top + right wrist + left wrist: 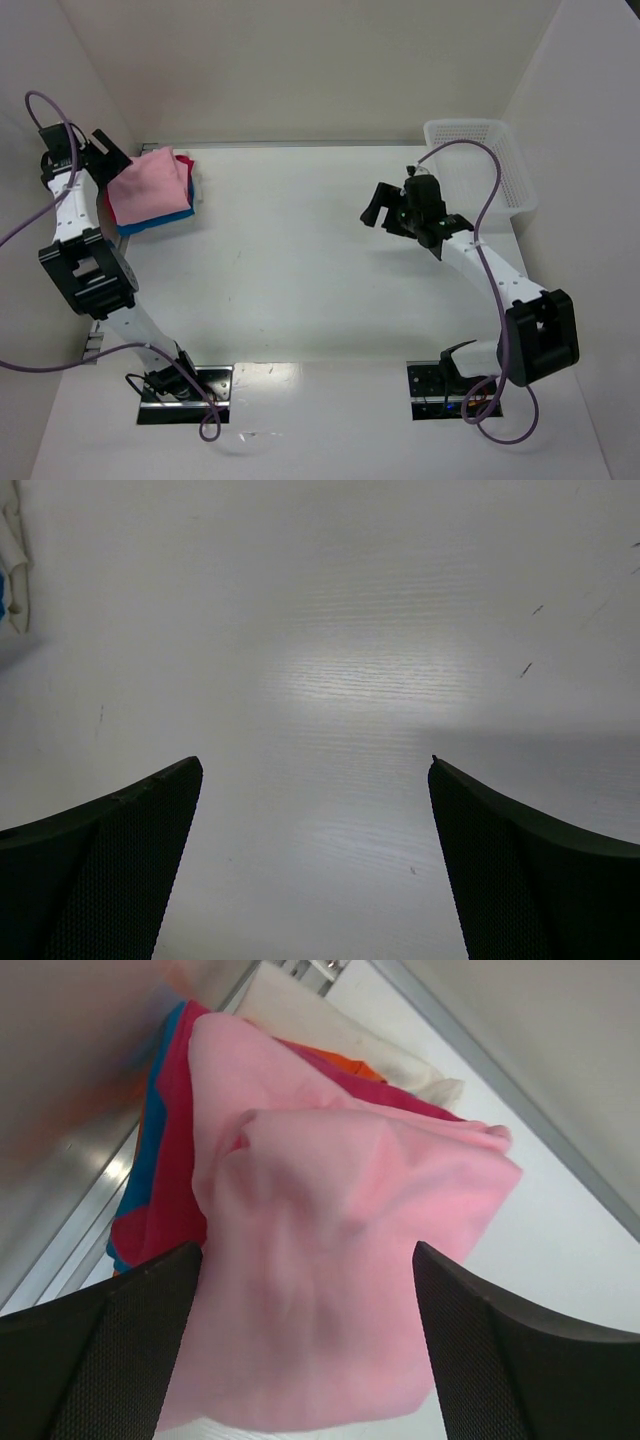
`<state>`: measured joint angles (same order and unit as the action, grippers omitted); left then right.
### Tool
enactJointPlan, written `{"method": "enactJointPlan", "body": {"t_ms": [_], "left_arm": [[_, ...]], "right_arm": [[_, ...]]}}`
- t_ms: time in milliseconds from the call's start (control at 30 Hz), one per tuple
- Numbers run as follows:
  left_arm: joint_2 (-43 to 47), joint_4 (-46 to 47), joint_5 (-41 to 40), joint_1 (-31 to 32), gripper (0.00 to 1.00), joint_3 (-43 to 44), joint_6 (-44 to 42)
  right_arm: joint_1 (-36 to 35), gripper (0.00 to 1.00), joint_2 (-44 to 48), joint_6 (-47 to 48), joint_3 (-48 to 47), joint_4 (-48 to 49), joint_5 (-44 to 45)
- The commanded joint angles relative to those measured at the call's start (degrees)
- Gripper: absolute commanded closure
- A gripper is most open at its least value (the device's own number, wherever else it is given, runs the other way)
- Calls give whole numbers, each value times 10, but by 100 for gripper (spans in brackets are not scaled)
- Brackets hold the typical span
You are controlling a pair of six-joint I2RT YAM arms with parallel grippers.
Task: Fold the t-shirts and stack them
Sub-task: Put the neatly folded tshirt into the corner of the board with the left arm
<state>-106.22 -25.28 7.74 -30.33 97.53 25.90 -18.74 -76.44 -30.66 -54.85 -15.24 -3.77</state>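
Note:
A folded light pink t-shirt (150, 187) lies on top of a stack at the far left of the table, over a magenta t-shirt (108, 205) and a bright blue t-shirt (160, 221). In the left wrist view the pink shirt (340, 1260) fills the frame, with magenta (165, 1190) and blue (150, 1130) edges beside it. My left gripper (108, 160) is open, its jaws spread either side of the pink shirt's edge (305, 1360). My right gripper (382, 207) is open and empty above bare table (315, 860).
A white mesh basket (480, 165) stands at the far right corner. White walls enclose the table on the back, left and right. A cream cloth (340, 1040) and an orange one (335, 1062) show in the stack under the magenta shirt.

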Motion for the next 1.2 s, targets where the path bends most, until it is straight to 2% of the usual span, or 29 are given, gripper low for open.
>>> {"method": "enactJointPlan", "body": {"t_ms": [0,167,333,467,633,733,900,1167], "left_arm": [[73,20,29,-1,6,32,-12],[114,57,41,51,5,-14,-43],[87,60,-33,122,5,-30,-54],[52,80,-97,137,9,-55,-31],[13,116,-161,142,8,-74,-16],[-28,119,-180,142,7,-50,-16],[-111,92,-182,142,7,38,-27],[-104,115,-174,142,5,51,-27]], "right_arm": [[5,1,30,-6,-18,-15,26],[20,1,44,-6,-18,-8,26],[20,1,61,-6,-15,4,24],[20,1,78,-6,-5,11,20],[25,1,76,-6,-2,11,25],[25,1,72,-6,-2,11,25],[25,1,67,-19,-9,-4,38],[30,1,49,-8,-39,-20,38]]}}
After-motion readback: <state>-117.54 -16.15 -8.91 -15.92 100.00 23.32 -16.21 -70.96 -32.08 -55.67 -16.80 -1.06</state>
